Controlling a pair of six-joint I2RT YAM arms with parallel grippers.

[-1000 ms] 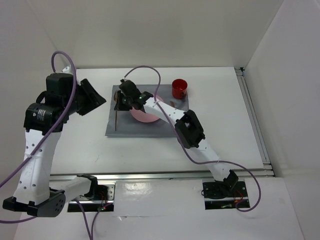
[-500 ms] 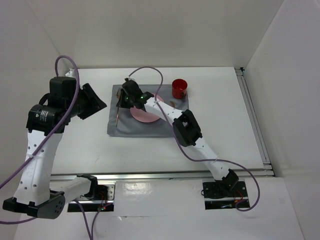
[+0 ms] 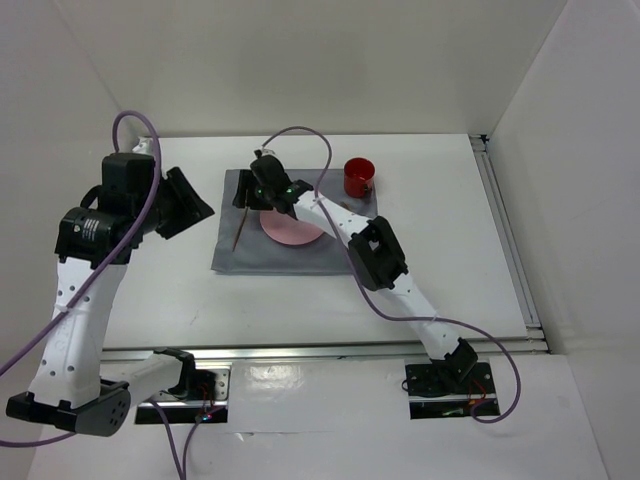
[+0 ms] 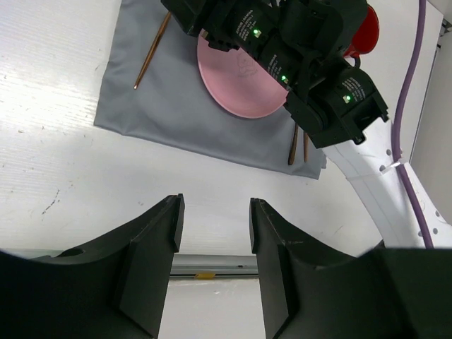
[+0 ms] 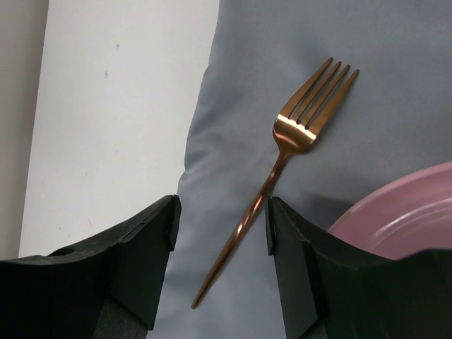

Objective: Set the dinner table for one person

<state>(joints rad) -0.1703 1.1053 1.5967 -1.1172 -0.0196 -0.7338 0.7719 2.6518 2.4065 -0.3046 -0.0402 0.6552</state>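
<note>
On the white dinner table point(image 3: 450, 260) lies a grey cloth point(image 3: 275, 255) with a pink plate point(image 3: 295, 230) on it. A copper fork point(image 3: 241, 228) lies on the cloth left of the plate; the right wrist view shows it point(image 5: 296, 131) flat, tines away from me. My right gripper point(image 3: 252, 192) hovers open over the fork's handle end point(image 5: 220, 233), holding nothing. A red cup point(image 3: 359, 177) stands on the cloth's far right corner. Two more copper utensils point(image 4: 297, 145) lie right of the plate. My left gripper point(image 3: 193, 205) is open and empty, raised left of the cloth point(image 4: 215, 233).
A metal rail point(image 3: 510, 240) runs along the table's right edge and another along the near edge point(image 3: 320, 348). White walls close in the left, far and right sides. The right arm's links point(image 3: 375, 255) stretch over the cloth's right part.
My right gripper has drawn back a little toward the far side. The fork, which stood more nearly straight under it, now lies slanted on the cloth. The left arm shifted slightly.
</note>
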